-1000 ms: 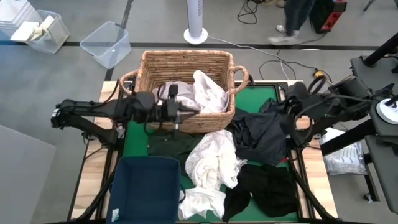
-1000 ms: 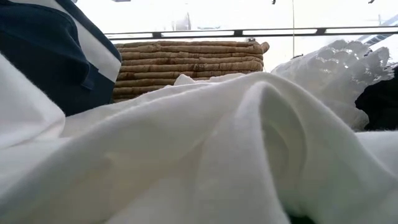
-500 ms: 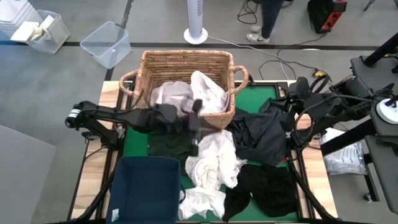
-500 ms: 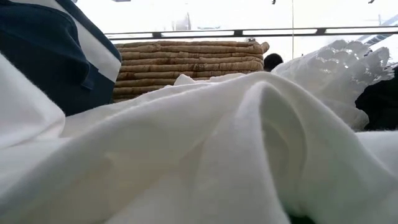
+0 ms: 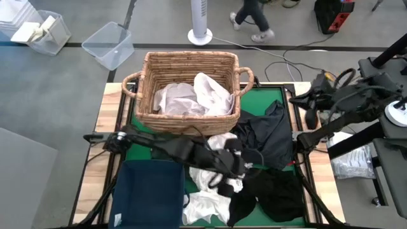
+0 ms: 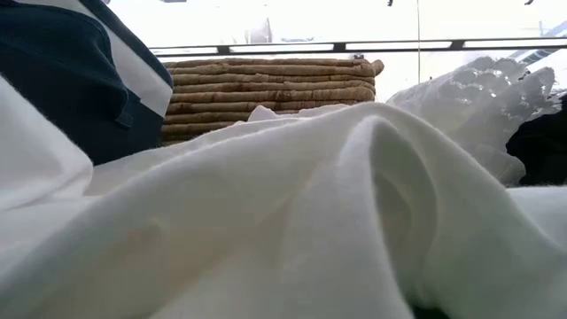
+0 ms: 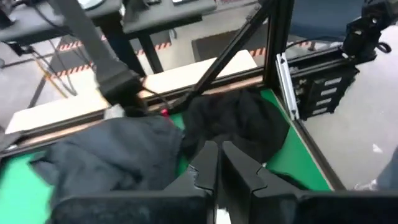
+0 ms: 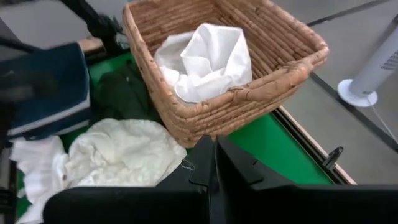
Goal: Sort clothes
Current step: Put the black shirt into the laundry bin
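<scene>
**Left arm stretched over the heap of clothes, right arm drawn back to the table's edge**

The left gripper (image 5: pixel 245 166) is seen in the high view at the end of an arm reaching across the green table mat (image 5: pixel 270 97), over the middle of the pile. Its fingers (image 7: pixel 208 163) are pressed together in the left wrist view, and nothing is held between them. Beneath and ahead of them lie a black garment (image 7: pixel 233 124) and a dark grey garment (image 7: pixel 106 158) on the mat.

The right gripper (image 5: pixel 310 118) is held off at the right side of the table, above its edge. Its fingers (image 8: pixel 211 158) are likewise closed on nothing in the right wrist view.

The clothes are found in two places. White garments (image 5: pixel 191 95) are lying inside the wicker basket (image 5: pixel 191 63) at the far side of the table. The rest are spread on the mat in front of it: a crumpled white lacy piece (image 5: pixel 219 156), another white piece (image 5: pixel 206 207) nearer the front edge, a dark grey garment (image 5: pixel 267 137) to the right of the basket, and a black one (image 5: pixel 273 194) at the front right. A dark green piece (image 8: pixel 124 93) is seen beside the basket in the right wrist view.

The navy bin (image 5: pixel 149 194) is standing at the front left. The low view is filled by white cloth (image 6: pixel 292 221), with the basket (image 6: pixel 275 89) behind it.

A person's legs (image 5: pixel 251 19) are visible on the floor beyond the table, near a white fan base (image 5: pixel 200 37).
</scene>
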`<control>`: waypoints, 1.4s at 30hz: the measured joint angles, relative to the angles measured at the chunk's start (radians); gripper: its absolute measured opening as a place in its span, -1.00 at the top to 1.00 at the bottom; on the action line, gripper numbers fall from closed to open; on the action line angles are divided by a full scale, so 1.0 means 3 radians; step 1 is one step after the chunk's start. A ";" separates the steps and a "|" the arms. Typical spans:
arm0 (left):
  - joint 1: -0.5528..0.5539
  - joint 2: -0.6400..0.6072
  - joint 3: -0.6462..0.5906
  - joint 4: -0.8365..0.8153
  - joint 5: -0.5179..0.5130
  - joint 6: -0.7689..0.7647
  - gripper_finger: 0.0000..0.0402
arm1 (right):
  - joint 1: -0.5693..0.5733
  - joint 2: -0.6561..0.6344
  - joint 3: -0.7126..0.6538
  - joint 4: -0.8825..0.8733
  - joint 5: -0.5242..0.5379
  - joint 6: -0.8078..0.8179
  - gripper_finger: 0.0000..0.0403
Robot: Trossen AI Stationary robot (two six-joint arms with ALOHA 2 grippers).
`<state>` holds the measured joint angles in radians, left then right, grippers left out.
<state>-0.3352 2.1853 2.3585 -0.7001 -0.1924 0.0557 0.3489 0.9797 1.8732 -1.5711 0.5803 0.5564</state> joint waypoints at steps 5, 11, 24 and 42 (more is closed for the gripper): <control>-0.0060 -0.0014 -0.0590 0.0652 -0.0005 -0.0354 1.00 | 0.0000 -0.0197 -0.0015 0.0097 0.0020 0.0019 0.94; -0.0099 0.0138 -0.0660 0.0757 -0.0033 -0.0454 1.00 | -0.0003 -0.0304 -0.0098 0.0131 0.0033 -0.0014 0.94; -0.0108 0.0915 -0.0231 0.1309 -0.0016 -0.0469 0.96 | -0.0001 -0.0267 -0.0338 0.0136 0.0048 -0.0014 0.94; -0.0089 0.0942 -0.0434 0.1374 -0.0122 -0.0443 -0.08 | -0.0001 -0.0267 -0.0379 0.0143 0.0071 0.0075 0.94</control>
<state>-0.3618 2.4680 2.2284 -0.2879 -0.2289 -0.0772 0.3485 0.8997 1.7596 -1.5284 0.6018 0.5789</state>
